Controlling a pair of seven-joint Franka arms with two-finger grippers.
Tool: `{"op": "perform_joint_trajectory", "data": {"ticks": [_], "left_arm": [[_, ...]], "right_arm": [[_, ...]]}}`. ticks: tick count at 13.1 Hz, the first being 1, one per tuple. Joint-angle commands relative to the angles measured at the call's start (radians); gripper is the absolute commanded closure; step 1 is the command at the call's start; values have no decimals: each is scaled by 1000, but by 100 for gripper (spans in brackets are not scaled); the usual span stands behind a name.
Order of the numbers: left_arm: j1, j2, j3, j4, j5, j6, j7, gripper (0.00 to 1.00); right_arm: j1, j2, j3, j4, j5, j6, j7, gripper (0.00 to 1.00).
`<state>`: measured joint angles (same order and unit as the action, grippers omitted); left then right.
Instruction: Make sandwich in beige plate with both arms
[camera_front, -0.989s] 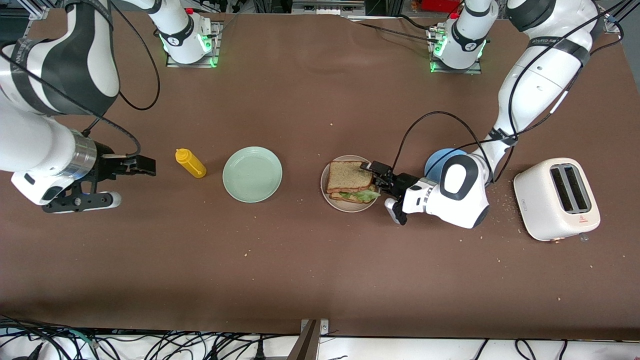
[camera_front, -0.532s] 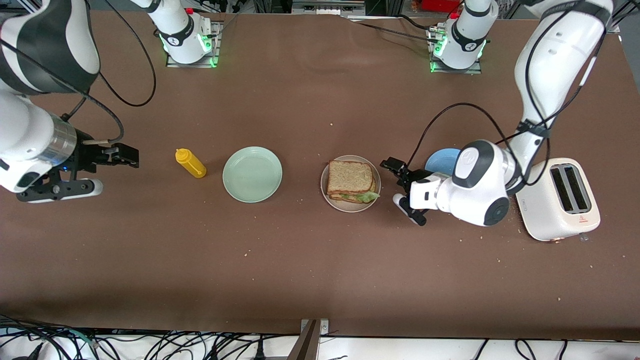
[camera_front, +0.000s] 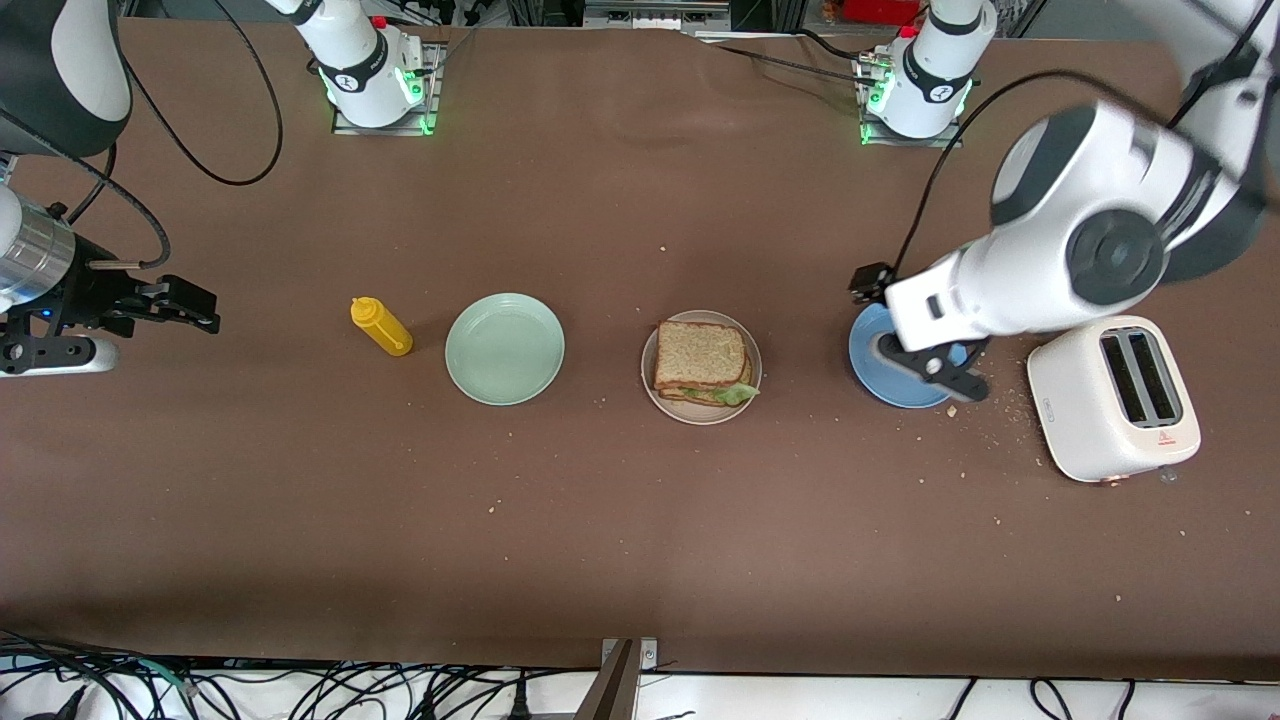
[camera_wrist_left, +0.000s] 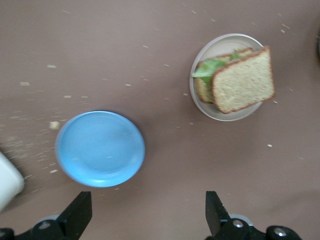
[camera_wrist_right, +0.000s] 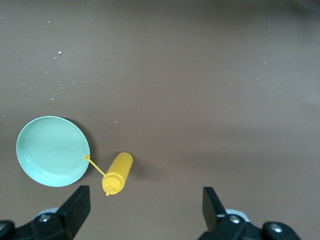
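Note:
The sandwich (camera_front: 700, 360), two brown toast slices with green lettuce between, lies on the beige plate (camera_front: 700, 418) at mid-table. It also shows in the left wrist view (camera_wrist_left: 243, 80) on the plate (camera_wrist_left: 206, 106), its top slice slightly shifted. My left gripper (camera_front: 905, 325) is open and empty, up over the blue plate (camera_front: 900, 396); the wrist view shows it (camera_wrist_left: 146, 215) wide apart. My right gripper (camera_front: 145, 332) is open and empty, up over the table's right-arm end, and shows wide apart in its wrist view (camera_wrist_right: 145, 207).
A white toaster (camera_front: 1115, 397) stands beside the blue plate (camera_wrist_left: 100, 148) at the left arm's end, with crumbs around. A mint-green plate (camera_front: 505, 348) and a lying yellow squeeze bottle (camera_front: 382, 327) sit toward the right arm's end, also in the right wrist view (camera_wrist_right: 52, 151), (camera_wrist_right: 118, 172).
My left gripper let go of the top slice, drew away from the sandwich and rose over the blue plate. My right gripper moved farther toward its table end.

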<state>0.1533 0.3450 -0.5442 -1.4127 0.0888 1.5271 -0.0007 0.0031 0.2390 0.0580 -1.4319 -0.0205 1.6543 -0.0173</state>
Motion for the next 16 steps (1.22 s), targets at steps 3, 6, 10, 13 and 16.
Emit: {"op": "perform_joint_trajectory", "data": {"ticks": [3,6,10,13,16], "left_arm": [[-269,-150,441,-34,-36,-44,-19,0],[-275,-205,484,-101,-147,37,-18,0],[-219,-319,471,-273,-136,163,-7,0],[-143,-425,363,-396,-136,189,-30,0],[-173,-419,406,-379,-138,194,-30,0]], "right_arm": [[-25,-4,55,-39,-13,31,11,1],[-21,-3,59,-42,-9,48,14,0],[-20,-6,57,-41,-9,30,3,0],[-20,-7,57,-41,-9,28,16,0],[-20,-6,59,-41,-9,31,16,0]]}}
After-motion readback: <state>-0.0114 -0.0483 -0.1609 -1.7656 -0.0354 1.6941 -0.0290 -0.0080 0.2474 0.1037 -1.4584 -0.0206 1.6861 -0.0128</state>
